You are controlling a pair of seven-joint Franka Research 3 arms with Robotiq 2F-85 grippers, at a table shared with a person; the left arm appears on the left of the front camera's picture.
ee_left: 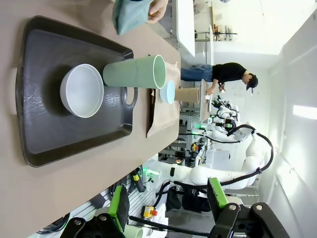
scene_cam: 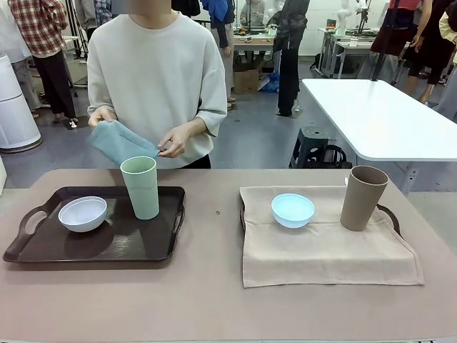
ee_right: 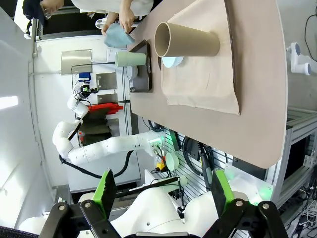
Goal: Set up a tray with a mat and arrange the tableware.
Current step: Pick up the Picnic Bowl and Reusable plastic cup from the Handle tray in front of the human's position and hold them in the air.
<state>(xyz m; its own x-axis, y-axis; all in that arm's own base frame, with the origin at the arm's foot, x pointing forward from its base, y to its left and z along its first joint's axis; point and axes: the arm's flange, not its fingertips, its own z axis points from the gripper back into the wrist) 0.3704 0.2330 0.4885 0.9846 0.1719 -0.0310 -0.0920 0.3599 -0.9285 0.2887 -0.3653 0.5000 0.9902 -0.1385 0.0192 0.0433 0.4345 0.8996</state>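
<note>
White bowl [scene_cam: 83,213] and green tumbler [scene_cam: 141,187] sit on the dark tray [scene_cam: 93,259], a person [scene_cam: 157,64] holding a blue-grey mat [scene_cam: 120,141] beyond it, left jaws and right jaws wide, empty.

Both the left gripper [ee_left: 167,202] and right gripper [ee_right: 163,189] stand spread wide.

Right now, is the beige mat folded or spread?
Spread: the beige mat lies flat over its tray, pale blue bowl and tan tumbler on it.

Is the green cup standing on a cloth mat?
No, the green cup stands on the bare dark tray, beside the white bowl.
</note>
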